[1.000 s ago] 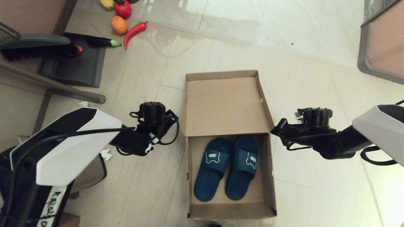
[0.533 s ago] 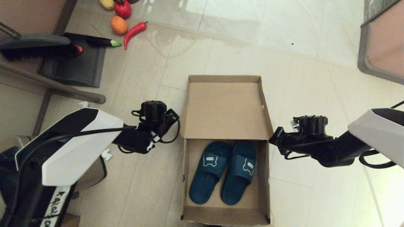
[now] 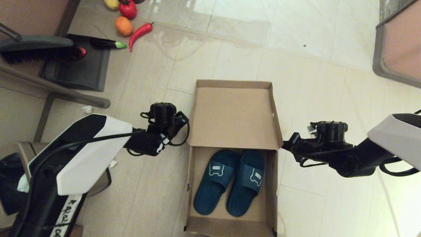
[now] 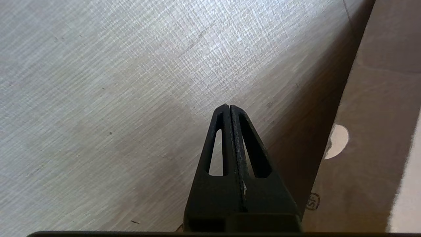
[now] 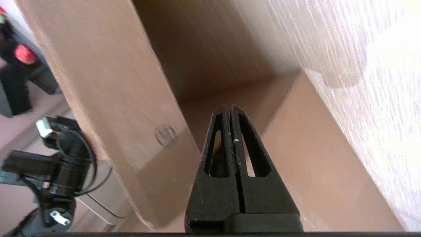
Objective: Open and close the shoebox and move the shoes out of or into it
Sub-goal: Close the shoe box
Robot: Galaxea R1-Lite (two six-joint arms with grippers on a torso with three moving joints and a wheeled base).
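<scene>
The brown cardboard shoebox (image 3: pixel 190 184) stands open on the tiled floor, its lid flap (image 3: pixel 235 115) tilted back on the far side. Both dark navy slippers lie inside side by side, left one (image 3: pixel 213 182) and right one (image 3: pixel 246 184), white outlines on the straps. My left gripper (image 3: pixel 179 126) is shut and empty, just outside the box's left wall (image 4: pixel 371 131); its tips (image 4: pixel 229 107) hang over bare floor. My right gripper (image 3: pixel 286 144) is shut and empty at the right corner where lid meets box. In its wrist view the tips (image 5: pixel 229 108) sit between the lid flap (image 5: pixel 108 82) and the side wall (image 5: pixel 312 158).
Toy vegetables, a red chilli (image 3: pixel 140 31) and an orange (image 3: pixel 124 25) among them, lie at the far left. A brush (image 3: pixel 36 49) and dark dustpan (image 3: pixel 82 69) sit beside a metal furniture leg (image 3: pixel 52 87). A framed panel (image 3: pixel 398 46) stands far right.
The shoebox has slid nearer to me and a little left, slippers still inside. My left gripper has moved closer to the box's left side. The right gripper stays at the right corner.
</scene>
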